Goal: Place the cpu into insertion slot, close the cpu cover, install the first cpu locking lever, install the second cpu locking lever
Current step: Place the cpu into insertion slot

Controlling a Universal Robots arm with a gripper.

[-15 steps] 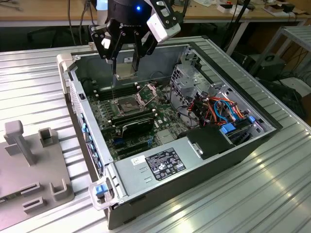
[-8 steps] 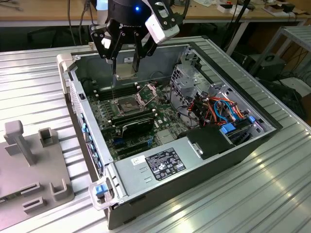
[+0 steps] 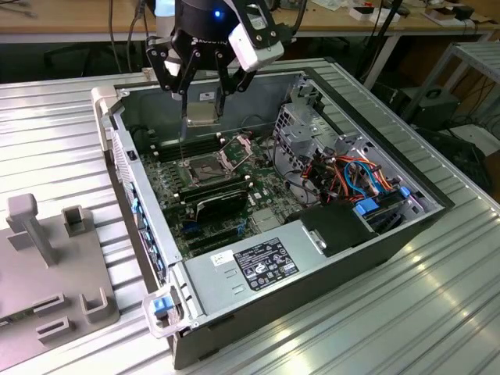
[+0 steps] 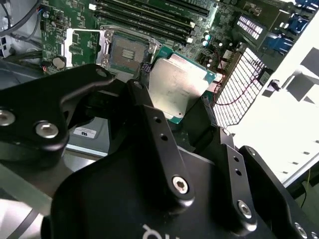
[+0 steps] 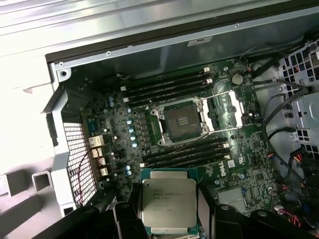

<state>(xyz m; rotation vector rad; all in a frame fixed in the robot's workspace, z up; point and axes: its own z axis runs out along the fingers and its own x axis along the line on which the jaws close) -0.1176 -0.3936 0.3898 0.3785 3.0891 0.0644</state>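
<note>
End effector [image 3: 201, 101] clenched on flat square silver-grey metal cpu [image 5: 168, 203]; we see chip held in air over open computer case [image 3: 312, 287], apart from silver-framed grey-brown insertion slot [image 5: 180, 119]; thin silvery cpu cover [image 4: 85, 32] open beside slot.

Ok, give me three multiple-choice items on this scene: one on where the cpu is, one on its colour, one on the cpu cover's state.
1. Where is the cpu? A seated in the insertion slot; B held in the gripper; C on the table outside.
2. Its top is: A silver-grey; B red; C blue.
3. The cpu cover is: A shut over the slot; B swung open; C missing.
Answers: B, the gripper clamps its edges and the slot lies empty; A, dull metal shows in both wrist views; B, it stands up beside the exposed slot.
</note>
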